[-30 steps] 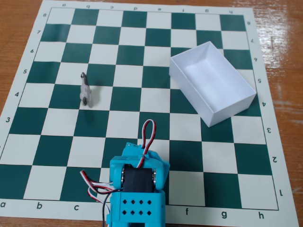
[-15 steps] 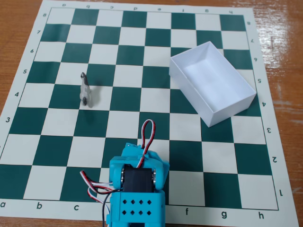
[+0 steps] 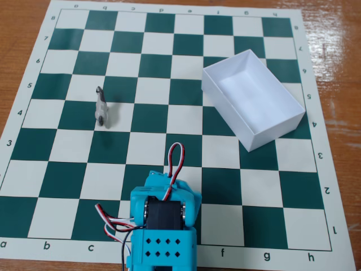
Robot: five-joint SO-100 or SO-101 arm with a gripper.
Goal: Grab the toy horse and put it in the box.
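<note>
The toy horse (image 3: 101, 107) is a tiny grey-and-white figurine standing on the chessboard at the left, around row 4 to 5, column c. The box (image 3: 269, 133) is white, shallow and lidless, and it lies at an angle on the right of the board with nothing inside. My turquoise arm (image 3: 163, 226) is folded at the bottom edge of the fixed view, well short of both. Its body covers the gripper's fingers, so their state does not show.
A green-and-white chessboard mat (image 3: 180, 169) covers a wooden table (image 3: 338, 34). Red, white and black servo wires (image 3: 176, 161) loop up from the arm. Several squares separate the horse from the box.
</note>
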